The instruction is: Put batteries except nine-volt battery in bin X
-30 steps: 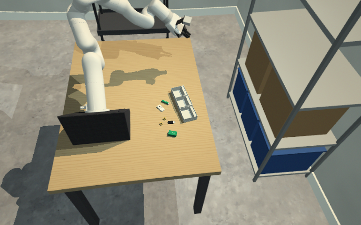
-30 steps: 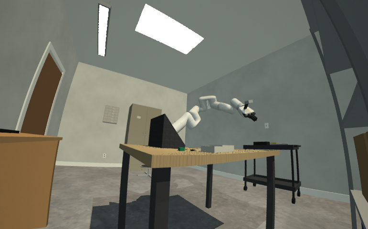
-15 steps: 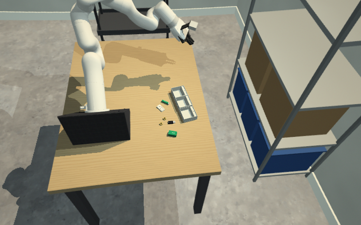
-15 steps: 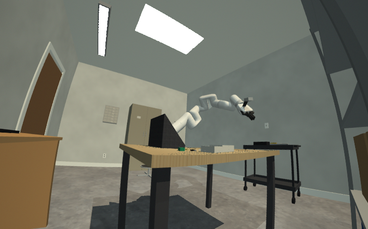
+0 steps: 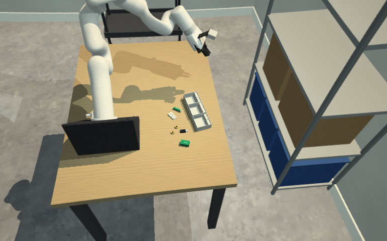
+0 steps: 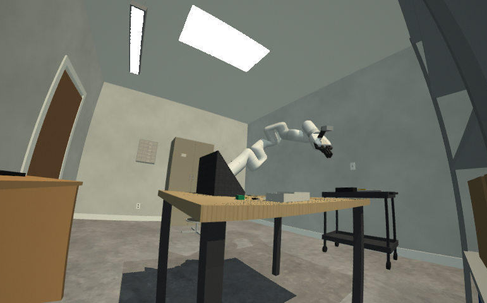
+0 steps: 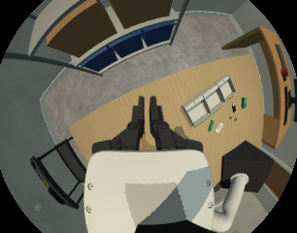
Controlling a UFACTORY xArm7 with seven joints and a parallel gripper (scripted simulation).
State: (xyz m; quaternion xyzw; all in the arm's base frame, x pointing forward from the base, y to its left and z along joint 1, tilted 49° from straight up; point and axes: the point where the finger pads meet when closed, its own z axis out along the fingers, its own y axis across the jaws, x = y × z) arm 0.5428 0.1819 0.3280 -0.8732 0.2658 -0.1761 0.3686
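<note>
My gripper (image 5: pixel 206 52) (image 6: pixel 328 153) (image 7: pixel 147 104) is slightly open and empty, high in the air over the table's far right corner. A white tray of three bins (image 5: pixel 197 111) (image 6: pixel 287 196) (image 7: pixel 209 100) stands near the table's right edge; I cannot read its marks. To its left lie a small green cylinder battery (image 5: pixel 176 109) (image 7: pixel 211 124), a white flat block (image 5: pixel 171 115), two tiny yellow-and-black round pieces (image 5: pixel 175 127) (image 5: pixel 172 132), a small black piece (image 5: pixel 183 131) and a green rectangular block (image 5: pixel 184 143) (image 6: pixel 240 196) (image 7: pixel 244 101).
A black wedge-shaped box (image 5: pixel 102 134) (image 6: pixel 215 176) stands at the arm's base on the wooden table (image 5: pixel 135 175). A shelf rack (image 5: pixel 308 89) with blue and brown boxes stands to the right. A black cart (image 5: pixel 141 23) stands behind the table.
</note>
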